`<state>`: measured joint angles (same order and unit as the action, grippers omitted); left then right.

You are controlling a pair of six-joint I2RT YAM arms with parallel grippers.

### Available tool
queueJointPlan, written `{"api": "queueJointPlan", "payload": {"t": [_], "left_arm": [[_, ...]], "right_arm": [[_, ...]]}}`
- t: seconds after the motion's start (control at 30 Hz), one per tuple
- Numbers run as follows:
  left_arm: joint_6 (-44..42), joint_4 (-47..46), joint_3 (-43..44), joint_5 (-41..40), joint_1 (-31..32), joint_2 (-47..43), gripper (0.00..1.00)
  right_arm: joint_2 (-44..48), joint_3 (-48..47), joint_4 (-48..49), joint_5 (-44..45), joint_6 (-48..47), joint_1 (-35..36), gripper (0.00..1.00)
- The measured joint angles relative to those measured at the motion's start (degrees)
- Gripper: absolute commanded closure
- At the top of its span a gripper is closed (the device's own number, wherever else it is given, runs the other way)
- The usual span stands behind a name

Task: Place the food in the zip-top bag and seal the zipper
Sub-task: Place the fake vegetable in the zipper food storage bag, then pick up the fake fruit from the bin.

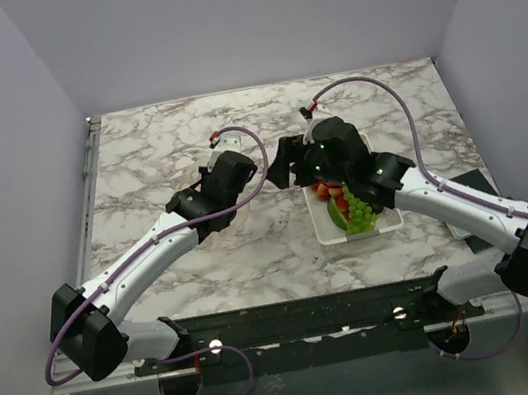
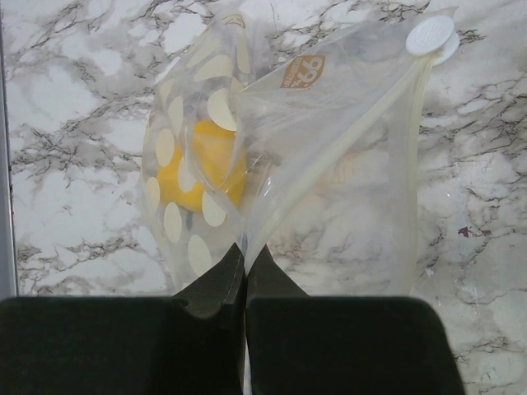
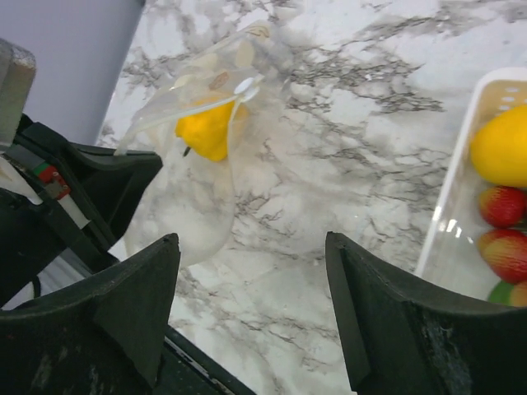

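Top external shows you both wrists meeting over the middle of the marble surface (image 1: 156, 155), where the right arm overhangs the far end of the white basket (image 1: 390, 224) and hides part of its load; green grapes (image 1: 357, 210) show at its near end. From the right wrist you see a yellow fruit (image 3: 502, 148) and strawberries (image 3: 504, 206) in that basket. Your right fingers (image 3: 123, 313) stand wide and empty above bare marble, between the basket and the zip-top bag (image 2: 329, 164). Your left fingers (image 2: 206, 288) are pressed together on the bag's edge. The bag is clear, crinkled and pale-dotted, with the yellow pepper (image 2: 202, 164) inside. Its zipper (image 2: 362, 126) runs diagonally from a round white tab (image 2: 430, 34) toward the pinch; you cannot tell whether it is sealed.
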<state>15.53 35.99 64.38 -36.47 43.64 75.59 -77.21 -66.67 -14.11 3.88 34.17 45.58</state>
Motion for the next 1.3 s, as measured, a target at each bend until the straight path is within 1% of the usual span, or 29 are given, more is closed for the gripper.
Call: {"api": "queueJointPlan", "payload": {"t": [0.2,0.43,0.77,1.1,1.3], "left_arm": [[0.0,0.0,0.0,0.0,0.0,0.0,1.0],[0.0,0.0,-0.1,0.0,0.0,0.0,1.0],[0.0,-0.1,-0.1,0.0,0.0,0.2,1.0],[-0.2,-0.2,-0.1,0.0,0.0,0.5,1.0],[-0.2,-0.2,-0.1,0.0,0.0,1.2,1.0]], "right_arm": [[1.4,0.1,-4.3,4.2,-4.4,-3.6,0.25],[-0.2,-0.2,-8.1,5.7,-9.7,-9.5,0.26],[-10.1,-3.2,-9.3,3.3,-14.8,-16.9,0.27],[-18.9,-9.5,-9.4,0.0,-17.5,-20.9,0.25],[-23.8,-12.4,-9.4,-1.4,-17.9,-22.1,0.25]]}}
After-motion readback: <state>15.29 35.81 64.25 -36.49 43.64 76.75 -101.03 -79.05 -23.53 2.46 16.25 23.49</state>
